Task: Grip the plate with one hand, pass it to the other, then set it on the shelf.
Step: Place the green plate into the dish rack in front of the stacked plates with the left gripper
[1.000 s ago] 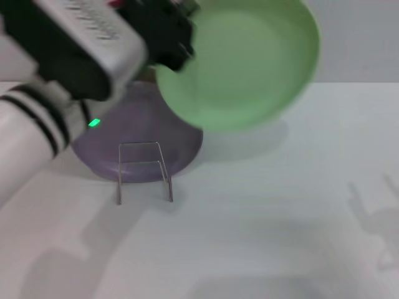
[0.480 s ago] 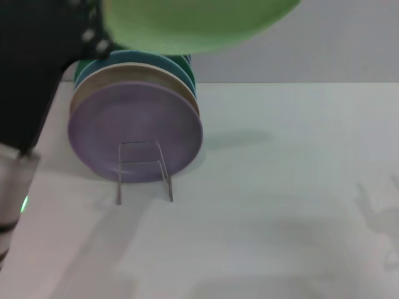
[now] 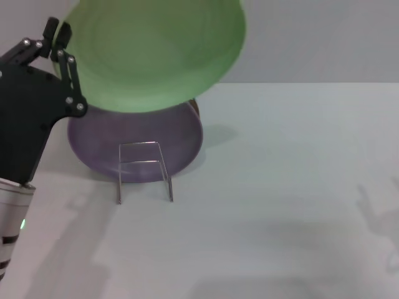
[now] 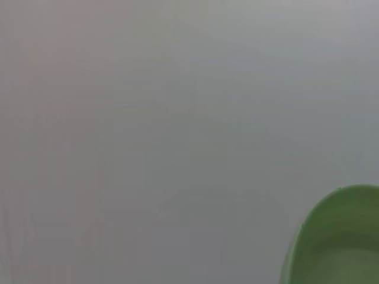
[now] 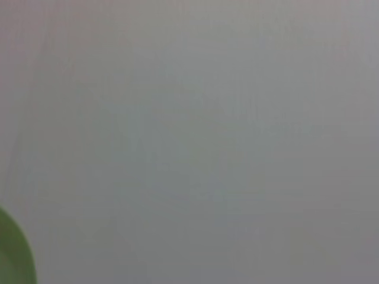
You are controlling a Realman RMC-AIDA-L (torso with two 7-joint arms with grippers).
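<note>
The light mint-green plate (image 3: 156, 53) is held up in the air at the upper left of the head view, tilted, above the lavender plate. My left gripper (image 3: 62, 45), black, is shut on the plate's left rim. The plate's rim also shows in the left wrist view (image 4: 337, 236), and a green sliver of it shows in the right wrist view (image 5: 10, 254). The silver wire shelf (image 3: 144, 171) stands on the table below the plate, with a small front loop. My right gripper is out of view.
A lavender plate (image 3: 134, 143) stands upright in the shelf; the plates behind it are hidden by the held plate. The white table (image 3: 280, 187) stretches to the right. A grey wall is behind.
My left arm has swung the green plate leftward and raised it. It now covers the stacked plates behind the lavender one.
</note>
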